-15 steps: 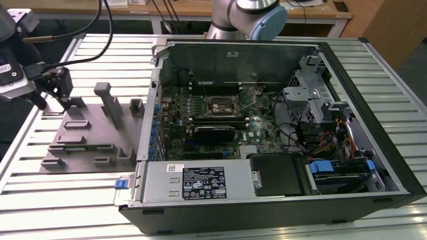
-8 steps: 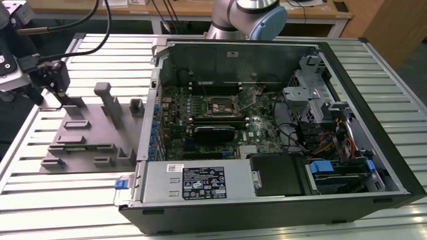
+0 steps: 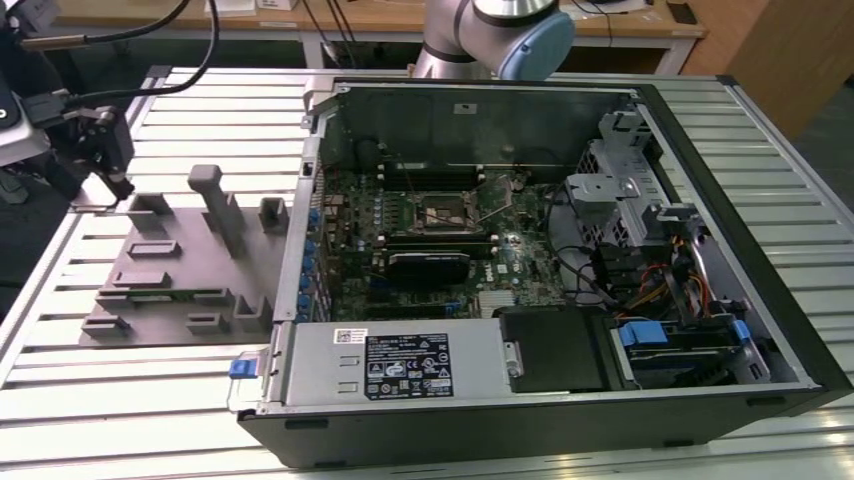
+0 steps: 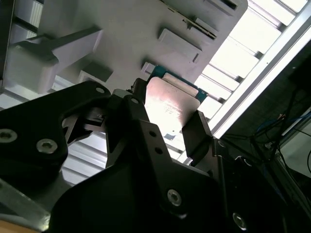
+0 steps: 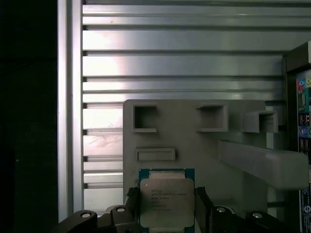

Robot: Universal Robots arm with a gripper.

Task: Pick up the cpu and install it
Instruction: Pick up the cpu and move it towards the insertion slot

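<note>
The pick looks under way, the install not begun; the socket [image 3: 442, 212] inside the case [image 3: 747, 250] stands without a chip, well apart from the gripper [image 3: 114, 165], which hangs over the far corner of the tray [image 3: 174, 300] at the exterior view's left. In both wrist views the cpu [image 5: 166, 201] [image 4: 170, 109] sits between the jaws, plate facing the camera, over the tray's edge; the jaws appear clenched on its two opposite sides; it has left its pocket.
</note>
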